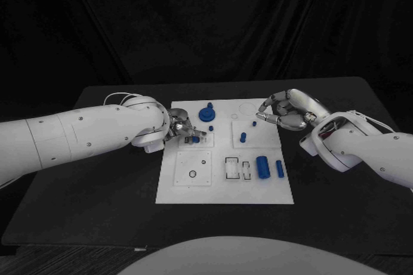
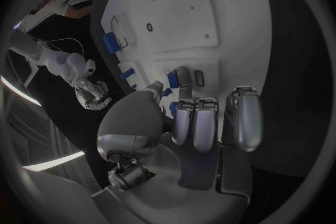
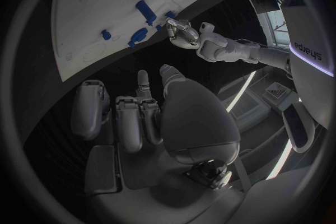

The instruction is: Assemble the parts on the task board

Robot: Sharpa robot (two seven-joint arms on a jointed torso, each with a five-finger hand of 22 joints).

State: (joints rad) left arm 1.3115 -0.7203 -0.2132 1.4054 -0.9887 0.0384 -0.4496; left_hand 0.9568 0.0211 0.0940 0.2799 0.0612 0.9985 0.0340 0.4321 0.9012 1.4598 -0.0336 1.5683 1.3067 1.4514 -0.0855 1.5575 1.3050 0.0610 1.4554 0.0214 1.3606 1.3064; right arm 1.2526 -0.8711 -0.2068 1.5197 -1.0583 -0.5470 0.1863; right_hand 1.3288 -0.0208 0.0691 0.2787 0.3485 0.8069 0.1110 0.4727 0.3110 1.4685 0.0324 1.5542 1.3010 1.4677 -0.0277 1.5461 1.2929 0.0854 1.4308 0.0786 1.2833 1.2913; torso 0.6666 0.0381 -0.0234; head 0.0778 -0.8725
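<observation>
The white task board lies in the middle of the table. My left hand is low over its far left part, and in the left wrist view its thumb and one finger hover above a small blue part on the board. A round blue part stands just beyond that hand. My right hand hovers at the board's far right edge with its fingers curled in and nothing in them. Small blue pegs sit between the two hands. Two blue cylinders lie at the right middle of the board.
The board has rectangular slots and a square plate with holes on its near half. Black table surrounds the board on all sides. My right hand also appears in the left wrist view, beyond the board's far edge.
</observation>
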